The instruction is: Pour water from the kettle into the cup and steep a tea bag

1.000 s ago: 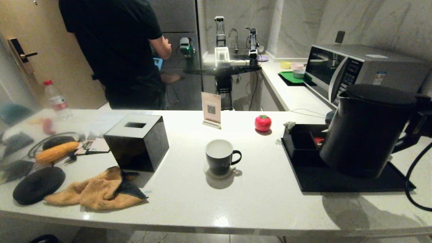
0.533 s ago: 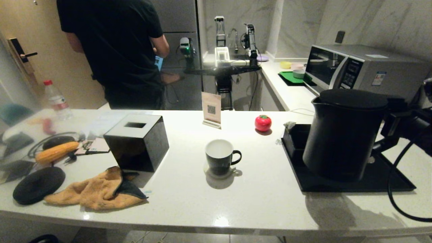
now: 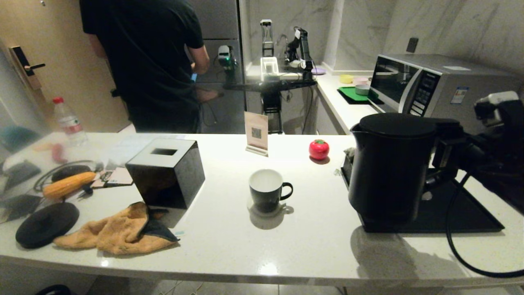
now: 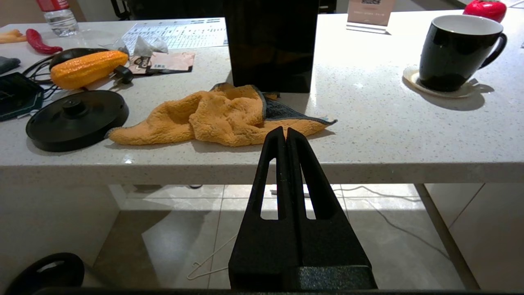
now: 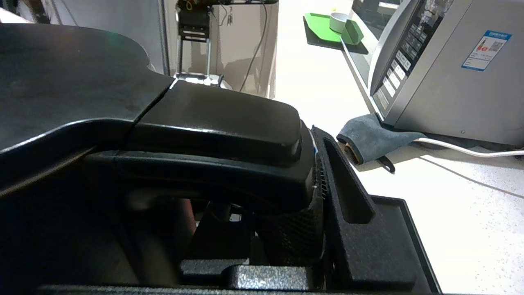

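**Kettle held above the tray**

In the head view, my right tool gripped the handle of the kettle over the black tray, and the cup stood on the bench, well apart.

In the left wrist view, my left tool was closed and empty, below the bench edge.

In the right wrist view, my fingers pressed the kettle handle.

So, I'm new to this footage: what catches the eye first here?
The big black kettle, gripped at its handle by the right gripper, hangs over the black tray at the counter's right. Mid-counter stands the cup, empty, on a coaster. The left gripper sits shut below the counter edge.
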